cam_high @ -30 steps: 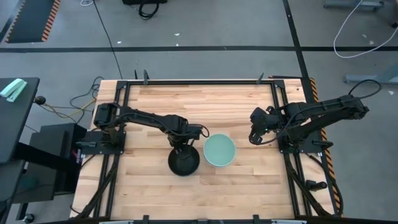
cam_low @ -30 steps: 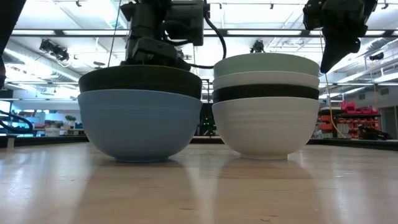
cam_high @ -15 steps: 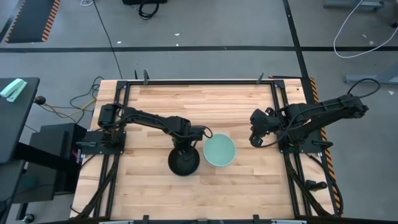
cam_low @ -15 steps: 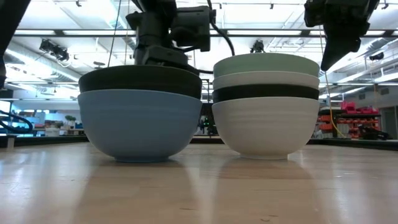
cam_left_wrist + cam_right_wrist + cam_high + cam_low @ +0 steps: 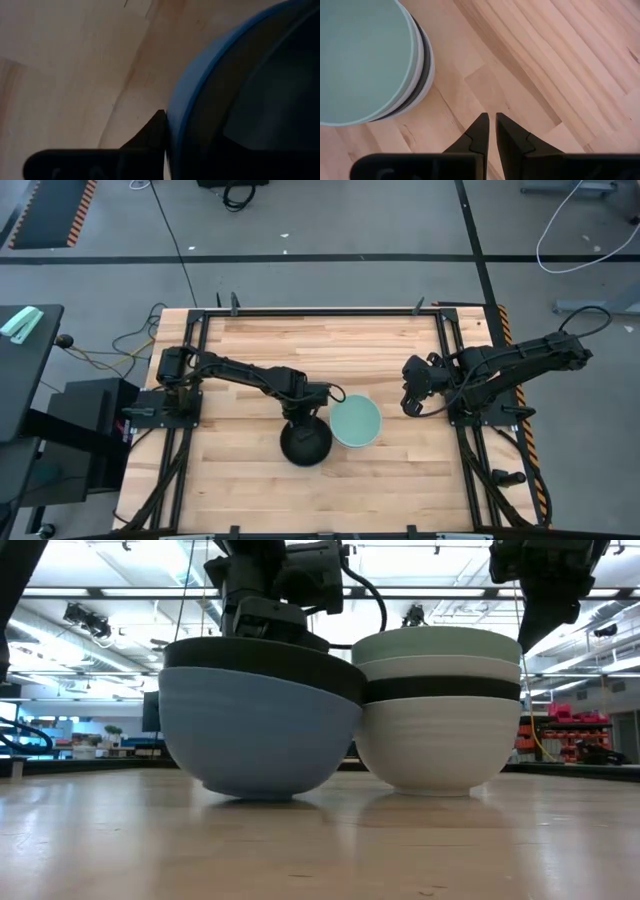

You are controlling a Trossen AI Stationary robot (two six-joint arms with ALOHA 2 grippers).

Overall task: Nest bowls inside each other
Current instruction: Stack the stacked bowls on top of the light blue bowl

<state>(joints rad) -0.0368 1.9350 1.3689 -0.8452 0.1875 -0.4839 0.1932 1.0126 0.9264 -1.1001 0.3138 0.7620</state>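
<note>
A black bowl (image 5: 305, 442) sits nested in a blue bowl (image 5: 250, 735) near the table's middle. The pair is tilted, its right rim low and against a stack (image 5: 440, 710), its base on the wood. The stack is mint green (image 5: 355, 421) on top, then white, black and white. My left gripper (image 5: 303, 418) stands at the pair's far rim, shut on it. My right gripper (image 5: 410, 398) hangs over bare wood right of the stack, shut on nothing. My left gripper comes from above, fingers pointing down, onto the far rim of the nested blue and black bowls. One finger (image 5: 150, 137) lies against the outside of the blue rim (image 5: 177, 107); the other is hidden inside. The pair is tipped, its base still on the table.
Bare wood lies all around the bowls. A black frame rail (image 5: 320, 311) runs along the table's far edge, and the arm bases stand at the left and right edges.
My left gripper has gone a little toward the table's right edge. The blue and black pair has slid with it toward the stack and tipped, its right rim dropping against the stack. The stack has been nudged slightly to the right.
</note>
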